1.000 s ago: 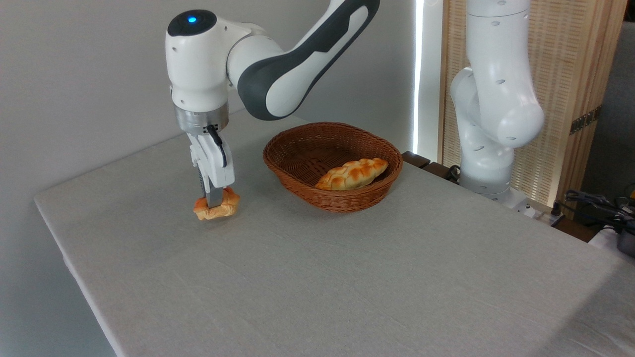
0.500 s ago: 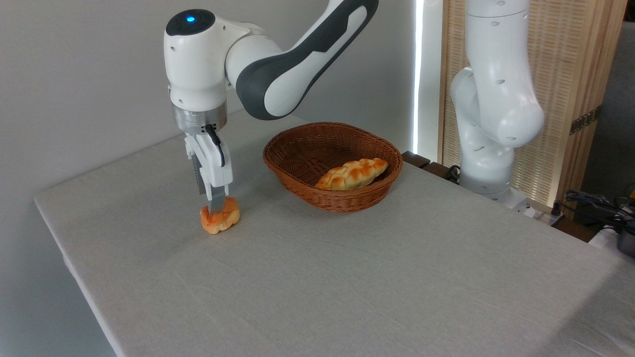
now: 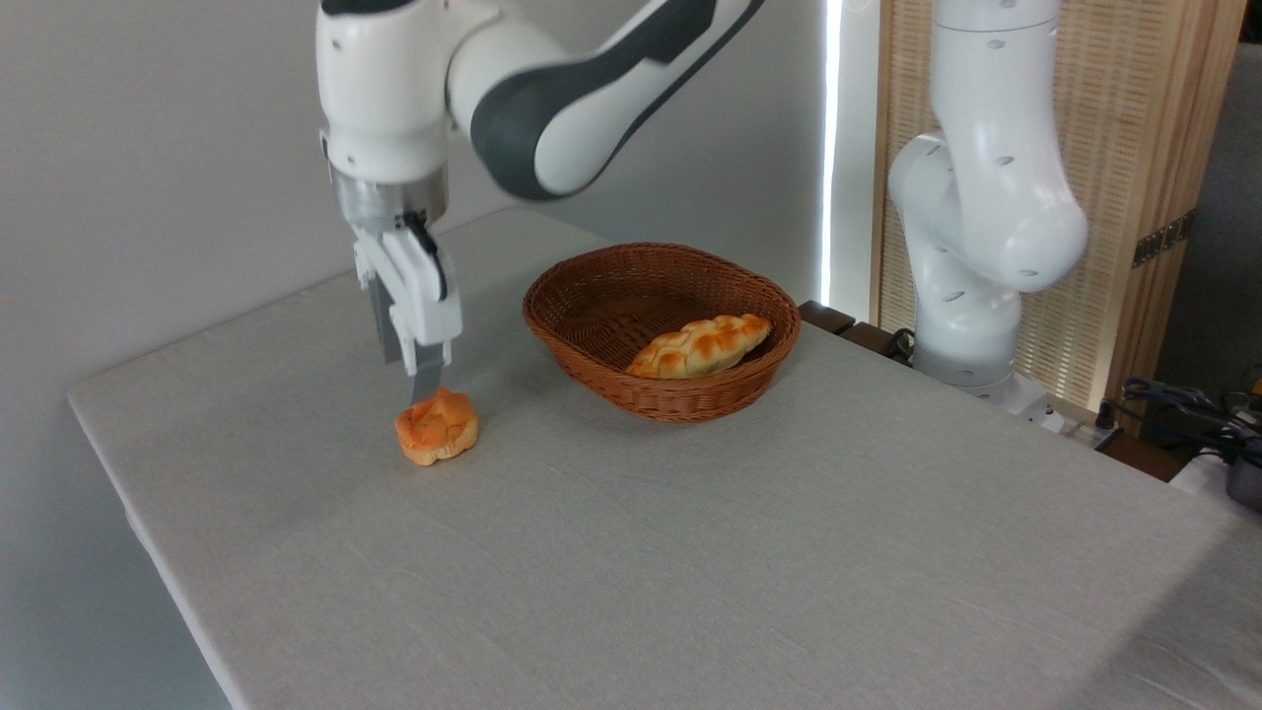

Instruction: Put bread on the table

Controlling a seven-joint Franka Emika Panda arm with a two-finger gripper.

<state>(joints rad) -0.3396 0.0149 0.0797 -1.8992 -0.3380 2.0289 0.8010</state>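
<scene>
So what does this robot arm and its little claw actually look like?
The arm is glossy white with rounded shells and dark grey inset panels. A silver metal ring sits at the wrist, and a short black cable runs from it down to the gripper, a white block ending in two thin, flat grey metal fingers.

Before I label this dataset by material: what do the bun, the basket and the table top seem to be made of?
Bun: probably soft foam or plastic imitation bread; the colour is very even orange and slightly glossy, though real bread cannot be ruled out.
Basket: woven wicker or rattan, brown, with the weave plainly showing.
Table: covered in what looks like matte grey-white cloth, with faint fabric texture.
</scene>
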